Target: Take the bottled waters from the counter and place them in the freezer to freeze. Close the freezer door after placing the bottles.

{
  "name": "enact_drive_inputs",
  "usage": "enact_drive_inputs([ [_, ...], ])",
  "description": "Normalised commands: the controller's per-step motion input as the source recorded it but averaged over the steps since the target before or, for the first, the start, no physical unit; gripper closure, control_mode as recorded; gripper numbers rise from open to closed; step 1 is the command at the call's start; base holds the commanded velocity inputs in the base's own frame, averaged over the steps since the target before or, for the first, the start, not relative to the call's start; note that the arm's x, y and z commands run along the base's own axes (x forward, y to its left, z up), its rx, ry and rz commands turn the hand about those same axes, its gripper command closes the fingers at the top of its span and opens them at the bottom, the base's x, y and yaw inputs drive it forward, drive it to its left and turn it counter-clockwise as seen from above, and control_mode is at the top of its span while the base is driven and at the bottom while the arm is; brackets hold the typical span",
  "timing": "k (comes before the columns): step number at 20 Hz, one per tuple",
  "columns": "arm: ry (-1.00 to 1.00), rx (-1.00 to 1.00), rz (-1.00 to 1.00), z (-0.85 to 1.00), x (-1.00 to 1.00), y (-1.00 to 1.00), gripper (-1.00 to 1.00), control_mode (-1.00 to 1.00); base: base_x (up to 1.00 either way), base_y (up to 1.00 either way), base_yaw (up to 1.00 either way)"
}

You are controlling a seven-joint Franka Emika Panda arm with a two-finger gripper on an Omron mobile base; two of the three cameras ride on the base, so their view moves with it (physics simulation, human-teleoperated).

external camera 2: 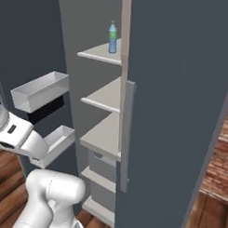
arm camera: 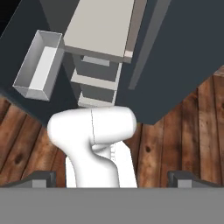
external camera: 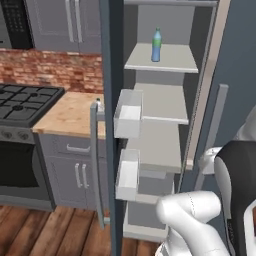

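The blue bottle [external camera: 156, 45] with its green label stands upright on the top shelf [external camera: 170, 62] of the freezer [external camera: 165, 125], at about 12 o'clock in the left base view; the right base view shows the same bottle [external camera 2: 112, 37] near the front edge of that shelf [external camera 2: 101, 54], at about 12 o'clock. The second bottle [external camera: 98, 105] shows as a small whitish shape on the counter [external camera: 70, 114], at 9 o'clock from the freezer, just behind the edge of the door [external camera: 111, 125]; its details are too small to make out. The door stands wide open, edge-on in the left base view, with two white bins [external camera: 128, 117] on its inner face pointing toward the shelves. The stove [external camera: 22, 102] sits at the counter's 9 o'clock side.

The gripper [arm camera: 113, 178] shows in the hand view as two dark fingertips [arm camera: 40, 178] at 6 o'clock, spread far apart and grasping nothing. Ahead of them lie the freezer's lower shelves [arm camera: 98, 28] at 12 o'clock, one door bin [arm camera: 38, 65] at 10 o'clock, and the wood floor [arm camera: 175, 135].
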Motion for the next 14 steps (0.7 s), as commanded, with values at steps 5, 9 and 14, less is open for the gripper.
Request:
enact_drive_inputs([
  [5, 0.0, 0.0, 0.0, 0.0, 0.0, 0.0, -1.0, 1.0, -0.45, 0.22, 0.0],
  [9, 0.0, 0.0, 0.0, 0.0, 0.0, 0.0, -1.0, 1.0, -0.29, 0.44, 0.0],
  [14, 0.0, 0.0, 0.0, 0.0, 0.0, 0.0, -1.0, 1.0, -0.24, 0.73, -0.04],
])
